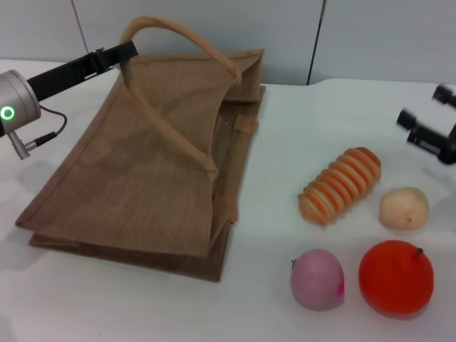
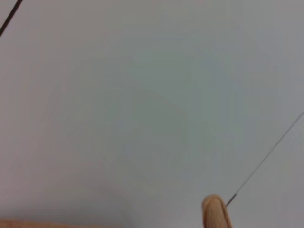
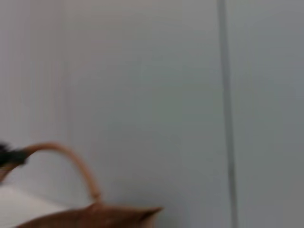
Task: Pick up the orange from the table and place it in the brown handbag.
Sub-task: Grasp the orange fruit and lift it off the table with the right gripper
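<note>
The orange [image 1: 396, 276] lies on the white table [image 1: 285, 128] at the front right, untouched. The brown handbag [image 1: 142, 178] lies at the left with its mouth facing the fruits. My left gripper [image 1: 127, 52] is shut on one rope handle [image 1: 178, 32] and holds it raised, which lifts the bag's upper side. That handle's end shows in the left wrist view [image 2: 214, 213]. My right gripper [image 1: 426, 107] hovers open and empty at the far right, behind the orange. The right wrist view shows the raised handle [image 3: 76, 166] and the bag's top edge [image 3: 95, 216].
A pink round fruit [image 1: 318, 279] lies just left of the orange. A pale peach ball [image 1: 404, 208] and a ribbed orange-and-cream piece [image 1: 340, 185] lie behind them. A grey panelled wall [image 1: 214, 21] stands behind the table.
</note>
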`<action>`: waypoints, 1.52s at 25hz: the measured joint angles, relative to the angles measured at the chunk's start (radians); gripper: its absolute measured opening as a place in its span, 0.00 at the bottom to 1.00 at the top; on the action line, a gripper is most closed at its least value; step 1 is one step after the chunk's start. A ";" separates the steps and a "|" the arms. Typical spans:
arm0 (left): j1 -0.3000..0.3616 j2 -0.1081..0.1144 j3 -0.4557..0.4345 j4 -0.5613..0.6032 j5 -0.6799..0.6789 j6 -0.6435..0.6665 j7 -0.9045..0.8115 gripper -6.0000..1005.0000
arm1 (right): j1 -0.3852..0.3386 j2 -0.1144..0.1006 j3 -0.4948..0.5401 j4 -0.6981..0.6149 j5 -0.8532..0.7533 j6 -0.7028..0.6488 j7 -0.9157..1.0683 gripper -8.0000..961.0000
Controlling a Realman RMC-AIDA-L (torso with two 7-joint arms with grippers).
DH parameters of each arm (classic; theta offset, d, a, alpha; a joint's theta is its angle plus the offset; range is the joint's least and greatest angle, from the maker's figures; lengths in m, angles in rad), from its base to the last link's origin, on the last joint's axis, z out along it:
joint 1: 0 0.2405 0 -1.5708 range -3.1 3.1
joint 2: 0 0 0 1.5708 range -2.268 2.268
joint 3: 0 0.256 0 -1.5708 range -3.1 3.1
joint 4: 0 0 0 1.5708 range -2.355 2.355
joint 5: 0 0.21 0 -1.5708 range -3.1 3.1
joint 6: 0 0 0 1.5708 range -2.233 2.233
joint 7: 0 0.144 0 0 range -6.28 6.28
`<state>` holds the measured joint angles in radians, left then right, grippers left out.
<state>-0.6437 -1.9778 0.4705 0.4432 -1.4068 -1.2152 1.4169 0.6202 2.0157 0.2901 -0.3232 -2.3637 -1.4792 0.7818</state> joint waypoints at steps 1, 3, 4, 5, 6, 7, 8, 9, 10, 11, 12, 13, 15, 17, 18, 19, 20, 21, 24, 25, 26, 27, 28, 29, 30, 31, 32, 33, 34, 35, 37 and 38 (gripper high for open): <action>0.000 0.000 0.000 0.000 -0.001 -0.002 0.002 0.13 | 0.000 0.000 -0.011 -0.019 -0.020 -0.016 0.009 0.90; 0.001 0.000 -0.001 0.000 -0.004 -0.003 0.008 0.13 | 0.002 0.000 -0.033 -0.054 -0.066 -0.053 0.028 0.90; 0.001 0.000 -0.001 0.000 -0.007 -0.003 0.012 0.13 | 0.003 0.000 -0.045 -0.069 -0.086 -0.072 0.035 0.89; 0.002 0.001 -0.001 -0.001 -0.008 -0.003 0.015 0.13 | 0.003 0.000 -0.053 -0.082 -0.104 -0.090 0.043 0.89; 0.002 0.001 -0.001 -0.001 -0.010 -0.002 0.018 0.13 | 0.004 -0.001 -0.063 -0.099 -0.120 -0.108 0.052 0.89; 0.002 0.001 -0.001 -0.001 -0.011 -0.002 0.019 0.13 | 0.004 -0.001 -0.073 -0.118 -0.140 -0.130 0.066 0.89; 0.003 0.001 -0.001 -0.002 -0.011 0.000 0.019 0.13 | 0.004 -0.001 -0.085 -0.140 -0.159 -0.149 0.082 0.88; 0.003 0.001 -0.001 -0.002 -0.011 0.001 0.020 0.13 | 0.004 -0.001 -0.104 -0.170 -0.188 -0.170 0.104 0.88; 0.003 0.001 -0.001 -0.002 -0.012 0.002 0.020 0.13 | 0.004 -0.001 -0.104 -0.170 -0.188 -0.170 0.104 0.88; 0.003 0.001 -0.001 -0.003 -0.012 0.003 0.020 0.13 | 0.004 -0.001 -0.113 -0.183 -0.207 -0.180 0.118 0.88; 0.004 0.001 -0.001 -0.003 -0.012 0.003 0.020 0.13 | 0.004 -0.002 -0.118 -0.192 -0.224 -0.189 0.126 0.88; 0.004 0.001 -0.001 -0.003 -0.012 0.003 0.020 0.13 | 0.004 -0.002 -0.122 -0.202 -0.247 -0.204 0.133 0.87; 0.005 0.001 -0.001 -0.003 -0.013 0.004 0.021 0.13 | 0.004 -0.003 -0.126 -0.216 -0.280 -0.232 0.138 0.87; 0.007 0.001 -0.001 -0.003 -0.014 0.004 0.021 0.13 | 0.004 -0.005 -0.130 -0.228 -0.311 -0.253 0.140 0.87; 0.009 0.001 -0.001 -0.003 -0.016 0.004 0.021 0.13 | 0.004 -0.005 -0.131 -0.231 -0.322 -0.258 0.141 0.86; 0.012 0.001 -0.001 -0.003 -0.019 0.004 0.021 0.13 | 0.004 -0.005 -0.131 -0.232 -0.335 -0.262 0.141 0.86; 0.015 0.001 -0.001 -0.003 -0.027 0.002 0.021 0.13 | 0.004 -0.005 -0.131 -0.233 -0.348 -0.267 0.142 0.86; 0.017 0.002 -0.001 -0.003 -0.032 0.001 0.021 0.13 | 0.004 -0.008 -0.132 -0.233 -0.360 -0.273 0.142 0.86; 0.020 0.006 -0.001 -0.003 -0.043 -0.002 0.021 0.13 | 0.004 -0.015 -0.133 -0.235 -0.390 -0.290 0.143 0.85; 0.021 0.006 -0.001 -0.003 -0.043 -0.002 0.021 0.13 | 0.004 -0.017 -0.133 -0.235 -0.401 -0.295 0.143 0.85; 0.021 0.006 -0.001 -0.003 -0.043 -0.002 0.021 0.13 | 0.004 -0.018 -0.133 -0.235 -0.410 -0.298 0.144 0.85; 0.021 0.006 -0.001 -0.003 -0.043 -0.002 0.022 0.13 | 0.004 -0.019 -0.133 -0.235 -0.419 -0.302 0.144 0.85; 0.021 0.006 -0.001 -0.003 -0.043 -0.003 0.022 0.13 | 0.004 -0.020 -0.134 -0.235 -0.425 -0.306 0.144 0.84; 0.021 0.006 -0.001 -0.003 -0.043 -0.003 0.022 0.13 | 0.005 -0.021 -0.134 -0.235 -0.429 -0.310 0.144 0.84; 0.021 0.006 -0.001 -0.003 -0.043 -0.003 0.022 0.13 | 0.005 -0.021 -0.138 -0.236 -0.432 -0.314 0.144 0.84; 0.021 0.006 -0.001 -0.003 -0.043 -0.003 0.021 0.13 | 0.007 -0.022 -0.146 -0.236 -0.436 -0.318 0.145 0.84; 0.021 0.006 -0.001 -0.003 -0.043 -0.003 0.021 0.13 | 0.009 -0.022 -0.156 -0.236 -0.445 -0.318 0.148 0.84; 0.021 0.007 -0.001 -0.003 -0.043 -0.003 0.020 0.13 | 0.012 -0.022 -0.165 -0.236 -0.458 -0.313 0.155 0.83; 0.021 0.007 -0.001 -0.003 -0.043 -0.003 0.020 0.13 | 0.015 -0.022 -0.170 -0.236 -0.465 -0.307 0.162 0.83; 0.021 0.007 -0.001 -0.003 -0.043 -0.003 0.019 0.13 | 0.019 -0.021 -0.171 -0.236 -0.477 -0.293 0.174 0.83; 0.020 0.007 -0.001 -0.003 -0.043 -0.003 0.018 0.13 | 0.027 -0.020 -0.172 -0.234 -0.503 -0.268 0.189 0.83; 0.020 0.007 -0.001 -0.003 -0.043 -0.002 0.018 0.13 | 0.031 -0.020 -0.172 -0.234 -0.514 -0.262 0.194 0.82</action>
<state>-0.6233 -1.9711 0.4693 0.4403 -1.4497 -1.2171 1.4349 0.6514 1.9953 0.1178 -0.5573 -2.8780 -1.7413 0.9757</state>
